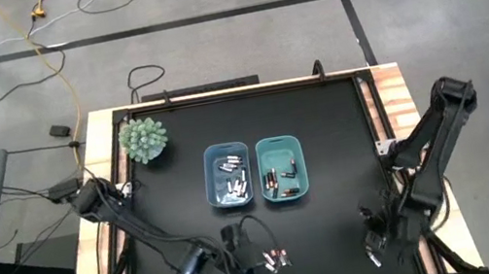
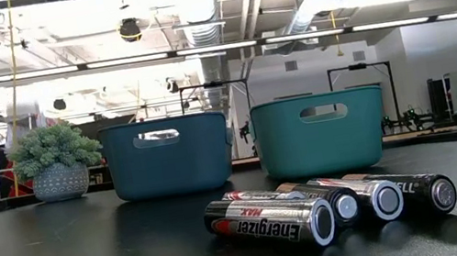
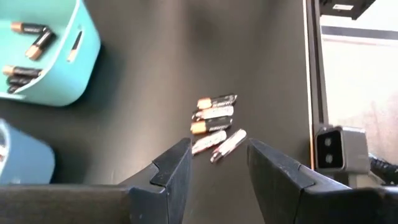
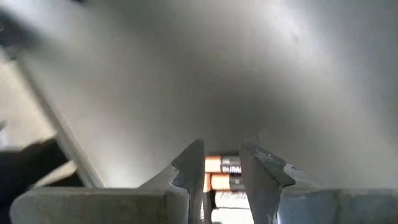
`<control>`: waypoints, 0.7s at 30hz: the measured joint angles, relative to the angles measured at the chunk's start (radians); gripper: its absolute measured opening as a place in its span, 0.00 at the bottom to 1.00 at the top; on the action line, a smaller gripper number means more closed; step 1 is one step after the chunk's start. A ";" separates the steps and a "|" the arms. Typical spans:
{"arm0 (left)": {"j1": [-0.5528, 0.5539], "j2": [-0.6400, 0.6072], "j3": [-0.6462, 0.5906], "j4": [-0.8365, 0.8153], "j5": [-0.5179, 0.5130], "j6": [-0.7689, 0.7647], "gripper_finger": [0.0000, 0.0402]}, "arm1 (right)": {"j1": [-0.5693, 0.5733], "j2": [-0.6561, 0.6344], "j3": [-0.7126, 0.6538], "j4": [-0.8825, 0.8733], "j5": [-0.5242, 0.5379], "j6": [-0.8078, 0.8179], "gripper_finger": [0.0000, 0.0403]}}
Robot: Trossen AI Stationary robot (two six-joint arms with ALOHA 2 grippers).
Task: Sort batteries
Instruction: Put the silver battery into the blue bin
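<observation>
A small cluster of batteries (image 1: 276, 259) lies flat near the table's near edge; some are silvery, some dark with copper ends (image 3: 214, 123) (image 2: 317, 211). My left gripper (image 1: 254, 273) (image 3: 217, 149) is open just left of the cluster, fingers pointing at it without touching. The blue bin (image 1: 229, 174) and the teal bin (image 1: 282, 168) stand mid-table, each holding several batteries. My right gripper (image 1: 377, 249) (image 4: 222, 155) is low at the near right. Its fingers stand a little apart, with copper-ended batteries (image 4: 225, 174) showing in the gap. My right gripper has a few copper-ended batteries (image 4: 227, 182) lying crosswise in the gap between its fingers. I cannot tell whether the fingers touch them or only stand over them.
A small potted plant (image 1: 144, 139) (image 2: 56, 166) stands at the far left corner. The table's raised frame (image 3: 314, 93) runs close by the loose batteries. Dark bare tabletop (image 1: 318, 106) lies around and beyond the bins.
</observation>
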 joint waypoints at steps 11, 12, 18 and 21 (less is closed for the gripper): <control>0.025 0.042 0.027 0.037 0.029 -0.032 0.37 | -0.016 -0.290 -0.215 0.161 0.002 -0.326 0.29; 0.026 0.042 0.027 0.035 0.028 -0.025 0.37 | -0.013 -0.287 -0.217 0.154 0.000 -0.326 0.29; 0.023 0.043 0.023 0.032 0.031 0.070 0.37 | -0.005 -0.223 -0.217 0.141 -0.001 -0.326 0.29; 0.022 0.059 0.023 0.037 0.031 0.144 0.37 | -0.005 -0.180 -0.217 0.168 -0.002 -0.325 0.29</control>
